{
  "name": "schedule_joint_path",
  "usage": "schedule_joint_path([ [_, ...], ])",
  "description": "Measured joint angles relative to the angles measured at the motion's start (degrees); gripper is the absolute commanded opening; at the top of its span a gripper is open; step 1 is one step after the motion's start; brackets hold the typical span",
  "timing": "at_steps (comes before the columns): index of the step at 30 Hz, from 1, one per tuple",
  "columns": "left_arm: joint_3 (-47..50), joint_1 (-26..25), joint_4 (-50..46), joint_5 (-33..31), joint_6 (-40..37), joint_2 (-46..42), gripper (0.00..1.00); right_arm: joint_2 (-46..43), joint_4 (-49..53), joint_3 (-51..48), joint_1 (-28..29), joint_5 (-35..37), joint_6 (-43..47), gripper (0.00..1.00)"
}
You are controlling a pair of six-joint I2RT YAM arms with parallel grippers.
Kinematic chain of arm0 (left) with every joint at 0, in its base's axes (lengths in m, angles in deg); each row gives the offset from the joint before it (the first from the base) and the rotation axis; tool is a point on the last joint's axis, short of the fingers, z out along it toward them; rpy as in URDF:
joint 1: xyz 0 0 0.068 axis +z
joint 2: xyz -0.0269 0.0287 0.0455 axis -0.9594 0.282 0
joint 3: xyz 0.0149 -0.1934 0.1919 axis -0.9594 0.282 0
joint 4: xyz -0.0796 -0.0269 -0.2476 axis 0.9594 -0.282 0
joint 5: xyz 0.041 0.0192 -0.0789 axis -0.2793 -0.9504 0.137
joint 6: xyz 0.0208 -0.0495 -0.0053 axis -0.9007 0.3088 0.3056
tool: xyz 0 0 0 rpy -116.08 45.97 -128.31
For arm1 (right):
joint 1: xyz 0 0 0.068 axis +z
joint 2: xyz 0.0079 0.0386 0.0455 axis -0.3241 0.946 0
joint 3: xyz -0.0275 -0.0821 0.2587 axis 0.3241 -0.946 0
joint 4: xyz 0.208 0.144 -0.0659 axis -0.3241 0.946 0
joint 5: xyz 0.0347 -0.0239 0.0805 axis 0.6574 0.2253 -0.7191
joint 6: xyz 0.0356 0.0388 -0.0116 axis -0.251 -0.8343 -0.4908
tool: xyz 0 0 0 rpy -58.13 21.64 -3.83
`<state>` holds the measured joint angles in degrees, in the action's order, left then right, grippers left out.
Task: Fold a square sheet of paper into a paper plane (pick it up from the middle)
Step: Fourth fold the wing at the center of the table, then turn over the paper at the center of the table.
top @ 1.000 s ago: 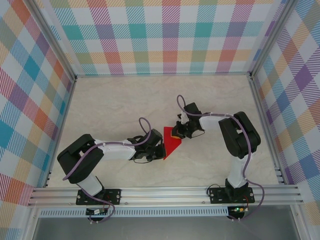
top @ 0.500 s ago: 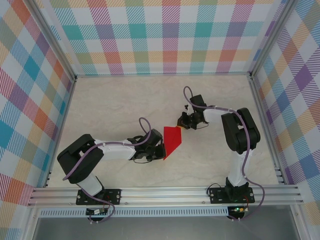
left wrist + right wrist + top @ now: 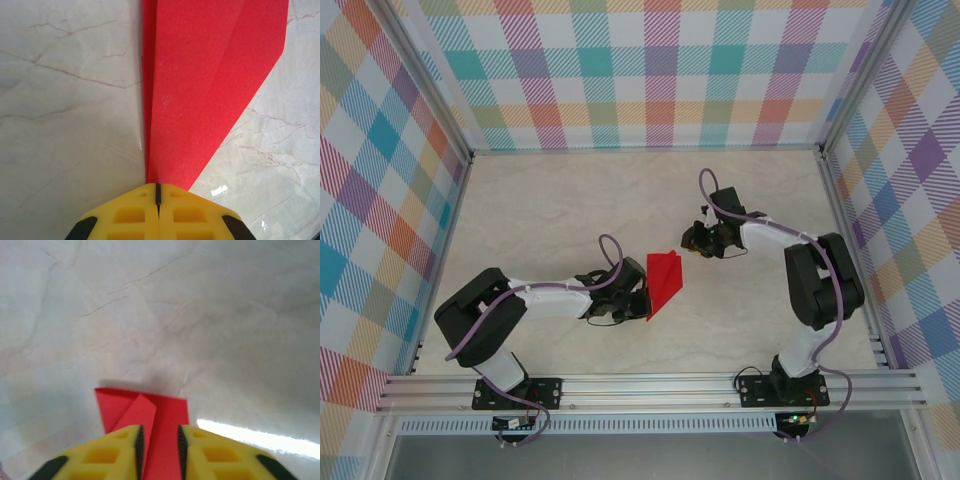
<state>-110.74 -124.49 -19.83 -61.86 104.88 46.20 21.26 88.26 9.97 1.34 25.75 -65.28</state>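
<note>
The paper plane (image 3: 665, 280) is a bright red sheet folded to a narrow pointed dart, lying near the middle of the table. My left gripper (image 3: 641, 300) is shut on its pointed near end. In the left wrist view the red folds (image 3: 200, 100) fan out from the closed yellow fingertips (image 3: 157, 192). My right gripper (image 3: 693, 240) hangs a short way up and right of the paper, apart from it. Its jaws (image 3: 158, 440) stand open, and the wide end of the paper (image 3: 170, 412) shows beyond the gap with one flap folded over.
The marble-look tabletop (image 3: 550, 220) is ringed by checked walls with aluminium rails (image 3: 650, 385) at the near edge. The right arm's elbow (image 3: 825, 280) stands near the right wall.
My right gripper has opened, let go of the paper's far end and drawn back up and to the right. The left arm and the paper have stayed put.
</note>
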Motion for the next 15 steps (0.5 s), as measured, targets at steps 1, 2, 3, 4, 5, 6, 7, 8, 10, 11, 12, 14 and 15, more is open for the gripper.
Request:
schedule_joint_path([
  [1,-0.4,0.0,-1.1,-0.2,-0.1,-0.2,0.22,-1.8,-0.2,-1.5,0.0,-0.7,-0.6,0.41],
  [2,-0.9,0.0,-2.1,-0.5,-0.1,-0.5,0.25,-3.1,-0.5,-2.9,0.1,-1.5,-0.9,0.45],
  [3,-1.7,0.0,-3.3,-1.1,-0.1,-0.8,0.29,-4.5,-0.9,-4.5,0.2,-2.6,-1.5,0.47],
  [4,-2.6,0.0,-4.6,-2.0,0.0,-1.3,0.32,-5.5,-1.2,-6.0,0.3,-3.6,-2.1,0.50],
  [5,-3.4,0.0,-5.5,-3.0,0.2,-1.8,0.35,-6.1,-1.5,-7.2,0.5,-4.4,-2.5,0.51],
  [6,-4.5,0.0,-6.5,-4.2,0.4,-2.4,0.38,-6.6,-2.0,-8.4,0.8,-5.2,-3.0,0.52],
  [7,-5.4,0.0,-7.3,-5.6,0.6,-3.1,0.40,-6.8,-2.3,-9.6,1.3,-6.1,-3.6,0.54],
  [8,-6.0,0.0,-7.7,-6.8,0.9,-3.5,0.42,-6.8,-2.6,-10.4,1.7,-6.7,-4.0,0.54],
  [10,-6.8,0.0,-9.3,-9.4,1.2,-4.5,0.46,-6.8,-2.9,-11.5,3.0,-7.7,-4.9,0.54],
  [11,-6.8,0.0,-9.8,-10.3,1.4,-4.8,0.48,-6.8,-3.1,-11.7,3.5,-8.1,-5.2,0.54],
  [12,-6.8,0.0,-10.7,-11.2,1.8,-4.9,0.49,-6.7,-3.4,-11.7,4.0,-8.5,-5.4,0.53],
  [14,-6.8,0.2,-12.3,-12.6,2.4,-5.0,0.52,-6.0,-4.9,-11.7,4.9,-9.4,-5.7,0.52],
  [15,-6.7,0.2,-13.0,-13.2,2.6,-5.0,0.55,-5.3,-5.7,-11.7,5.3,-9.8,-5.9,0.51],
])
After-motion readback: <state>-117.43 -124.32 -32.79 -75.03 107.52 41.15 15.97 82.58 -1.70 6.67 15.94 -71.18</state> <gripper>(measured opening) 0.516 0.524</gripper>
